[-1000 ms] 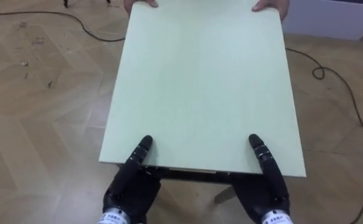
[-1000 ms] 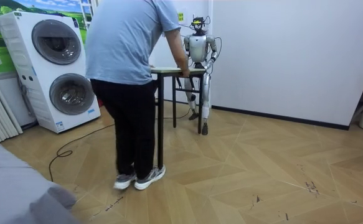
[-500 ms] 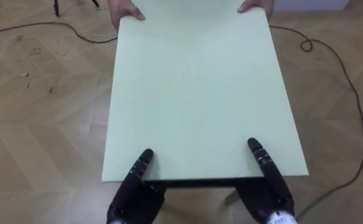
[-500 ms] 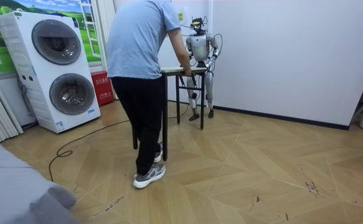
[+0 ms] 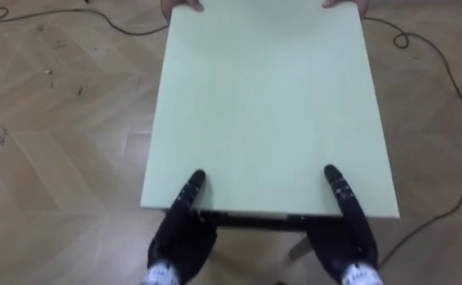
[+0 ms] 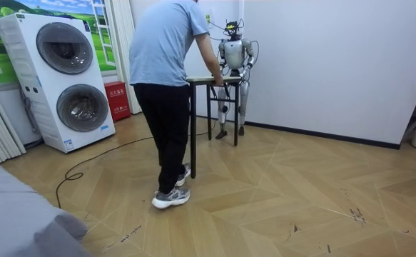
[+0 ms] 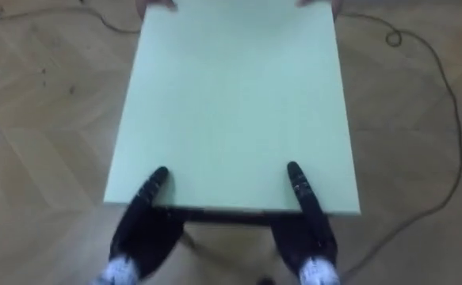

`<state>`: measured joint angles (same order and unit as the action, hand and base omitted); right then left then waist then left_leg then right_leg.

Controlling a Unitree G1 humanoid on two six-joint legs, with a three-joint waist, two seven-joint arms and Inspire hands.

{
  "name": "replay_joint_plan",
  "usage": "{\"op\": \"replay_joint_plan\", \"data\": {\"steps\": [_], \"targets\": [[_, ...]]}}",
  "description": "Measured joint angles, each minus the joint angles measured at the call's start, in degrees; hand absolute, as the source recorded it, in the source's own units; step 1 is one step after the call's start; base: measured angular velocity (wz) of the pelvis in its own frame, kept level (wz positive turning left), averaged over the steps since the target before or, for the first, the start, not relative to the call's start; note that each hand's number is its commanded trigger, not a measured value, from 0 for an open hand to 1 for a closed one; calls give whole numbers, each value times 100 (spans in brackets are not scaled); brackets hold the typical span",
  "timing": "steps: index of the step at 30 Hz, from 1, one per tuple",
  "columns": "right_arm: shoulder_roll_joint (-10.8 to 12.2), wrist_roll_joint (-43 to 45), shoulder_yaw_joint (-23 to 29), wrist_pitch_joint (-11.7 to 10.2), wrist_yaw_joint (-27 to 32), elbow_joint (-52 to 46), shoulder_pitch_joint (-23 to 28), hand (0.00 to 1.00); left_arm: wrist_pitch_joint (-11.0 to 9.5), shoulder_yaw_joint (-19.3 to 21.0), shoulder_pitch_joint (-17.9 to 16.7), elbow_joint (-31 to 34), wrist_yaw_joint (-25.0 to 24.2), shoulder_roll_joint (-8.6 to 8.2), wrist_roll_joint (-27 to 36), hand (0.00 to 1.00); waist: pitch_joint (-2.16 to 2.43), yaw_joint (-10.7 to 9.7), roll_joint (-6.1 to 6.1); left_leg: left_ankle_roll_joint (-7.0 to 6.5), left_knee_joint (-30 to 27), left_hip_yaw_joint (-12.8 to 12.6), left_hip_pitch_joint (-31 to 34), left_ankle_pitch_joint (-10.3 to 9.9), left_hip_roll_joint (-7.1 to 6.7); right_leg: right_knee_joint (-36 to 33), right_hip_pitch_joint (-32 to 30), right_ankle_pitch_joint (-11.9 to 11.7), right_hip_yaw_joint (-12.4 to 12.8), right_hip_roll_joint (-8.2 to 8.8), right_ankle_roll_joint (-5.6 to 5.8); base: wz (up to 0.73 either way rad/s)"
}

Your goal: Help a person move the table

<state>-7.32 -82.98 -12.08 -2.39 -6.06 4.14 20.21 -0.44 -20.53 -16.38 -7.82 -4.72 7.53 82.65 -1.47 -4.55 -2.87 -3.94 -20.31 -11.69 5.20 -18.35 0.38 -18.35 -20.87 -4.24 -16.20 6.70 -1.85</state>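
While facing a person (image 6: 163, 64) over pale green rectangular table (image 5: 266, 103), touching near edge with left hand (image 5: 183, 236), right hand (image 5: 346, 236); clasp impossible to tell.

Bright, even indoor light from above — the table (image 5: 266, 103) glows pale, soft shadows on the floor (image 6: 265, 185).

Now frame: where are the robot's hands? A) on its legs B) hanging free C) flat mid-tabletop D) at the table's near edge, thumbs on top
D: left hand and right hand clasp the table at its near edge, thumbs lying on top.
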Motion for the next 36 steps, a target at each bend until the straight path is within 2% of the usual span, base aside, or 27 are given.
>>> {"op": "replay_joint_plan", "data": {"steps": [1,2,3,4,5,6,7,8,9,10,14,20,25,32,36], "targets": [[-7,-14,26,8,5,0,11,100,18,-3,3,1,0,5,14,100,-4,-25,23,-70,85,-35,16,106,-39,115,7,-186,184,18,182,12],[-4,-15,39,9,7,-1,51,100,28,-23,1,2,0,-19,-7,100,-6,-62,25,-109,121,-153,49,183,-7,78,28,-232,326,44,348,26],[2,-18,43,2,7,-7,90,100,51,-27,1,1,1,4,-19,100,-4,-81,29,-115,139,-276,54,220,31,-167,31,-48,345,101,426,42],[12,-58,43,-9,3,-40,175,100,85,-27,0,3,5,5,-63,100,-3,-121,69,-135,245,-427,36,326,45,-767,75,428,372,257,477,34],[19,-98,29,-12,-1,-41,196,100,85,-27,-1,4,5,14,-79,100,5,-113,104,-136,326,-522,17,389,43,-1048,117,635,407,328,484,22],[17,-175,-24,-35,-1,-40,198,100,68,-23,-1,21,5,45,-94,100,8,-61,156,-147,414,-592,12,480,32,-1475,276,974,468,457,530,-12],[4,-227,-79,-58,-1,-40,197,100,61,-23,-18,56,3,100,-92,100,22,28,213,-140,462,-657,20,546,27,-1638,550,1192,487,565,630,-21],[-9,-259,-107,-62,-1,-41,194,100,59,-18,-37,88,2,116,-90,100,22,56,241,-133,472,-682,29,569,23,-1605,716,1281,490,608,657,-26],[-32,-322,-185,-92,-1,-44,191,100,37,-11,-81,142,2,122,-103,100,22,148,288,-118,470,-724,52,606,12,-1375,1008,1408,485,616,744,-26],[-42,-367,-244,-153,0,-44,171,100,15,-3,-81,157,2,123,-120,100,17,217,355,-100,467,-797,85,644,8,-985,1162,1469,483,567,787,-27],[-26,-381,-376,-279,44,-41,105,100,-76,12,-96,171,3,117,-184,100,28,408,469,-31,492,-855,203,778,38,-12,1467,1470,451,394,761,-17],[-16,-426,-525,-411,85,-38,98,100,-199,14,-130,220,4,189,-243,100,32,577,551,90,469,-860,304,889,283,384,1517,1205,389,111,577,-5],[-25,-440,-541,-420,91,-29,100,100,-200,14,-158,229,4,187,-243,100,26,628,548,148,452,-810,394,985,376,476,1533,1144,193,36,484,7],[-110,-421,-533,-363,85,-37,73,100,-242,20,-332,329,4,94,-243,100,25,624,476,180,456,-659,458,1007,400,485,1577,1144,61,1,478,11],[-84,-350,-579,-360,85,-33,32,100,-254,33,-355,331,3,119,-234,100,23,635,459,163,439,-552,537,1044,386,498,1576,1144,-16,3,478,17]]}}
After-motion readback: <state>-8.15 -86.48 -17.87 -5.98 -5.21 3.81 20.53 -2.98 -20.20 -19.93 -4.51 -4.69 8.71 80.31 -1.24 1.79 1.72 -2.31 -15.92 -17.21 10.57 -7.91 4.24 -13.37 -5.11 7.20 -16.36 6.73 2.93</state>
